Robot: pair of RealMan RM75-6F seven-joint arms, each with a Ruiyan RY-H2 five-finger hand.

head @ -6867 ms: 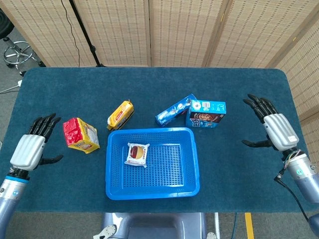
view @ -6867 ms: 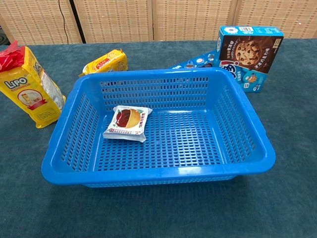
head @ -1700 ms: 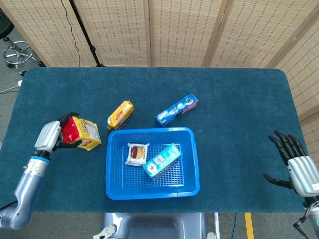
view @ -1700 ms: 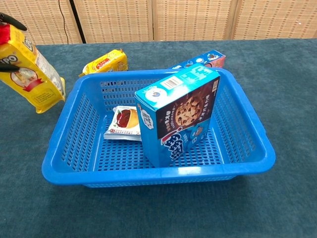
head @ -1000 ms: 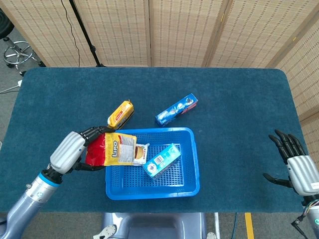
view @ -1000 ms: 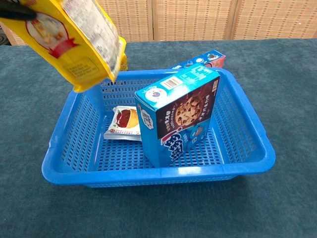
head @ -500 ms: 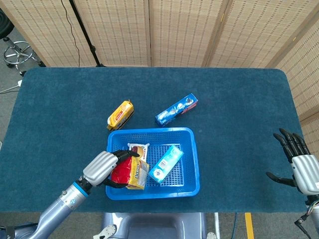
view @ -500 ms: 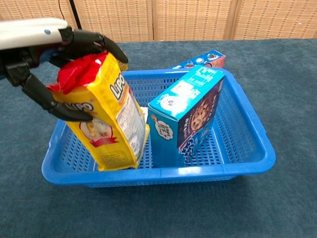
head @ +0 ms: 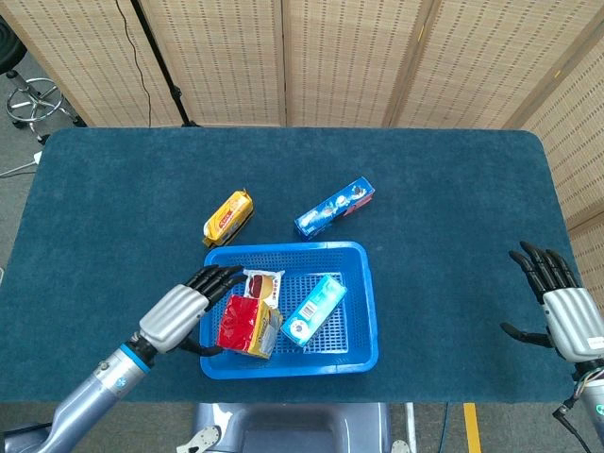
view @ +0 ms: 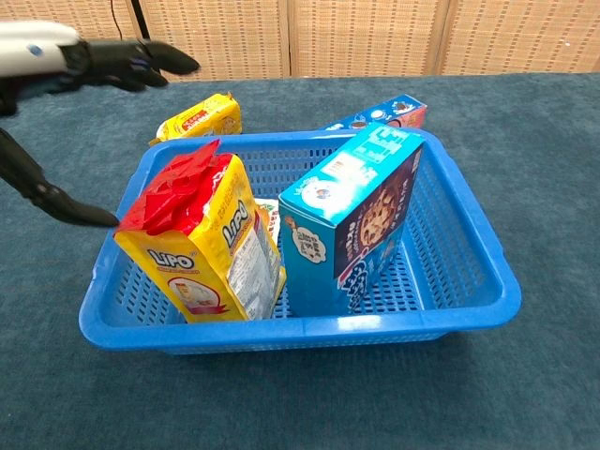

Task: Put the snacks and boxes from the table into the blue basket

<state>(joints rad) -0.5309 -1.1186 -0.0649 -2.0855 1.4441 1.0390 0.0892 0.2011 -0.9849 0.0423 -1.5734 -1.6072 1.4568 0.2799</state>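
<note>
Blue basket (head: 368, 316) is seen on the dark worktop (head: 453, 217), and 3 items are held inside it: the yellow Lipo pack (view: 202, 248) stood upright at the left, the blue cookie box (view: 356, 220) tilted at the right, and a small wrapped snack (head: 263, 282) behind. The left hand (head: 184, 311) is spread beside the pack, nothing gripped. The right hand (head: 557, 307) is held apart, empty, at the worktop's far right. A yellow packet (head: 228, 217) and a blue tube box (head: 334, 208) are left behind the basket.
</note>
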